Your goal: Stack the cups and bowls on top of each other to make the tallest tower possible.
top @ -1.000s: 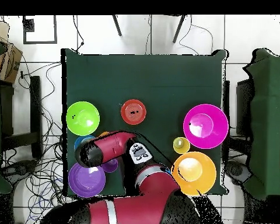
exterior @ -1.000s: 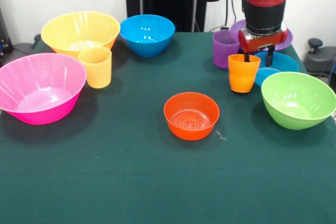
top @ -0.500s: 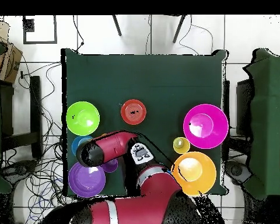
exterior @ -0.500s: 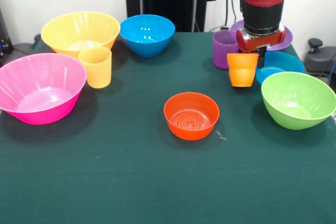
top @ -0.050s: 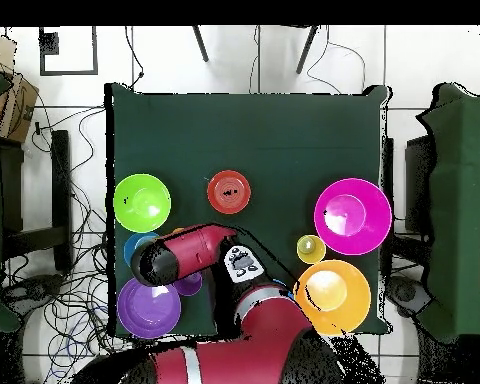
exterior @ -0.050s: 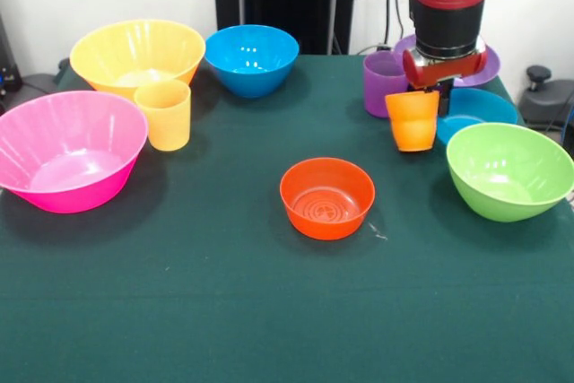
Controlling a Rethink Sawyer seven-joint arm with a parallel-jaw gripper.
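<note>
Gripper (exterior @ -0.050s: 429, 91) and orange cup (exterior @ -0.050s: 413, 119), front view: my gripper hangs directly above the cup and is clamped on its rim, so the cup sits just under my wrist, tilted slightly and raised off the table (exterior @ -0.050s: 269, 311). Its base hangs clear of the green cloth, in front of the small blue bowl (exterior @ -0.050s: 480, 109) and to the picture's left of the lime green bowl (exterior @ -0.050s: 509, 170).

Surrounding items, front view: 1 purple cup (exterior @ -0.050s: 384, 82) stands just behind the held cup, with the wide purple bowl (exterior @ -0.050s: 489, 65) behind my wrist, mostly hidden. The small red-orange bowl (exterior @ -0.050s: 326, 197) sits upright and empty near the table's middle, well apart from the held cup and lower in the picture. The medium blue bowl (exterior @ -0.050s: 252, 59) stands at the far edge. The big yellow bowl (exterior @ -0.050s: 137, 56) and the big pink bowl (exterior @ -0.050s: 67, 150) occupy the picture's left side, with the yellow-orange cup (exterior @ -0.050s: 164, 114) between them, just in front of the yellow bowl.

Overhead view: my arm (top @ -0.050s: 184, 255) covers the gripper and the held cup, so neither can be made out. Visible around it are the lime green bowl (top @ -0.050s: 142, 202), the small red-orange bowl (top @ -0.050s: 229, 191), the wide purple bowl (top @ -0.050s: 149, 308), the big pink bowl (top @ -0.050s: 352, 216), the big yellow bowl (top @ -0.050s: 332, 296) and the yellow-orange cup (top @ -0.050s: 310, 249). All 7 bowls stand singly.
</note>
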